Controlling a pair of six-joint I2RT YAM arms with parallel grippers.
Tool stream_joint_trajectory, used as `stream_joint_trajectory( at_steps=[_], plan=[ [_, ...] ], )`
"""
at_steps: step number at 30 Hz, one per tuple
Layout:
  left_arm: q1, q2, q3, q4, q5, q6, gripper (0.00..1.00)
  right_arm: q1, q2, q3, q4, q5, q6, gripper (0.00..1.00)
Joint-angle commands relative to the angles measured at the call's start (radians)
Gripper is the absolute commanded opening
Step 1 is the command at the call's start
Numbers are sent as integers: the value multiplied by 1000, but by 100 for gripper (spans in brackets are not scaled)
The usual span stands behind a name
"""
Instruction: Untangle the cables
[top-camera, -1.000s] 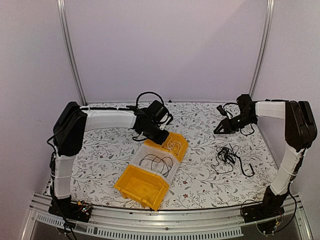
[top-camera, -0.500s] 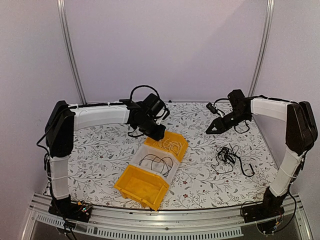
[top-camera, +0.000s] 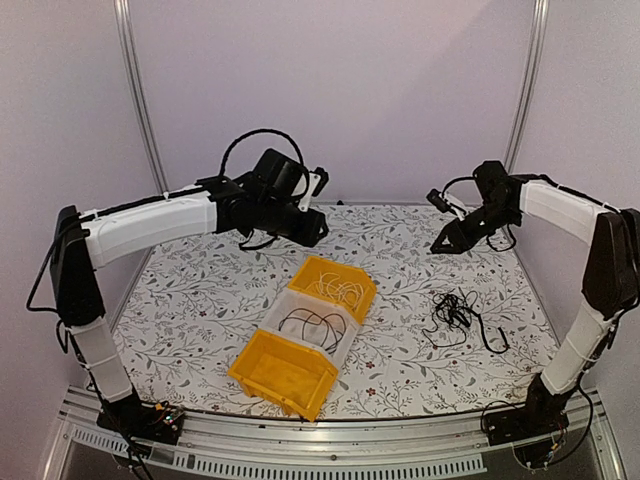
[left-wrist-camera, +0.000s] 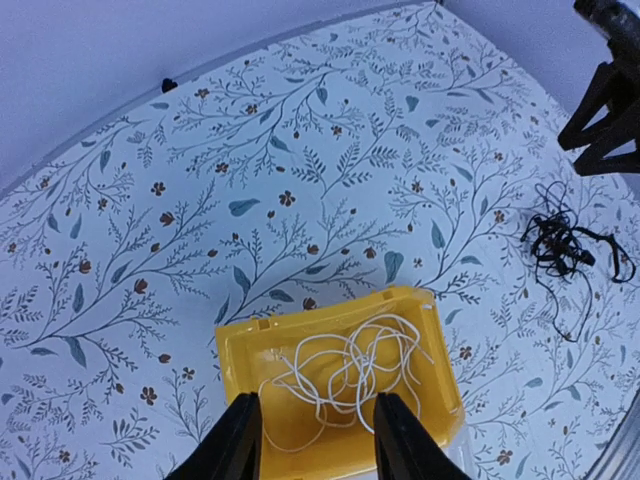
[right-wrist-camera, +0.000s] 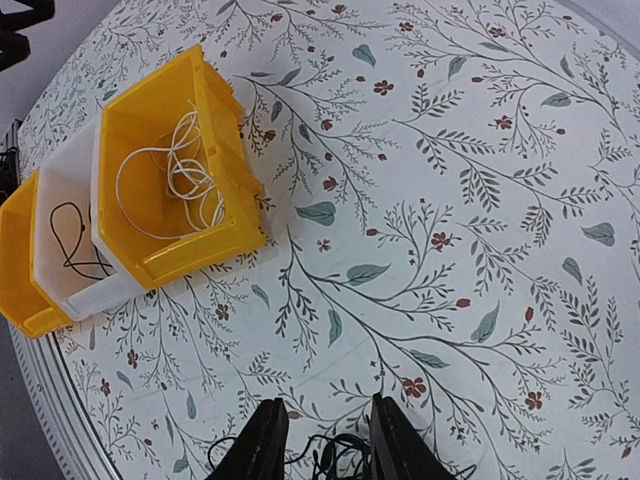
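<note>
A cream-white cable (top-camera: 345, 291) lies coiled in the far yellow bin (top-camera: 362, 275), also seen in the left wrist view (left-wrist-camera: 352, 372) and the right wrist view (right-wrist-camera: 186, 172). A thin black cable (top-camera: 312, 325) rests in the white bin (top-camera: 287, 306). A black tangle of cables (top-camera: 455, 312) lies on the table to the right (left-wrist-camera: 562, 245). My left gripper (top-camera: 316, 232) hovers open and empty above the far yellow bin (left-wrist-camera: 315, 408). My right gripper (top-camera: 442, 244) hangs open and empty above the black tangle (right-wrist-camera: 326, 408), whose top edge shows between its fingers.
Three bins stand in a diagonal row; the nearest is an empty yellow bin (top-camera: 283, 372). The floral table (top-camera: 200, 300) ends at a metal rail in front. Two frame posts (top-camera: 140, 100) rise at the back corners.
My left gripper opened and rose higher above the far yellow bin. My right gripper rose slightly.
</note>
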Motion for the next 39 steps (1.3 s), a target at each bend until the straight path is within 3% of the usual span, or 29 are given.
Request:
stream_joint_trajectory(
  at_steps=[1,6,11,19,27,35,39],
  plan=[
    [-9,-82,-35,222,-18,3,42,-90,-87,-40,-125,94,-79,31],
    [-15,-89,-72,312,-10,8,42,-153,-225,-182,-194,238,-160,35],
    [-19,-82,-129,385,20,8,42,-157,-313,-337,-142,378,-157,34],
    [-31,-107,-138,361,48,-27,42,-201,-105,-267,-45,376,-24,31],
    [-32,-127,-120,305,15,-13,42,-212,102,-215,4,355,-15,30],
    [-33,-106,-109,298,23,-18,42,-216,155,-214,44,339,-15,12],
    [-34,-85,-93,296,49,-25,42,-217,151,-218,55,356,1,14]
  ],
)
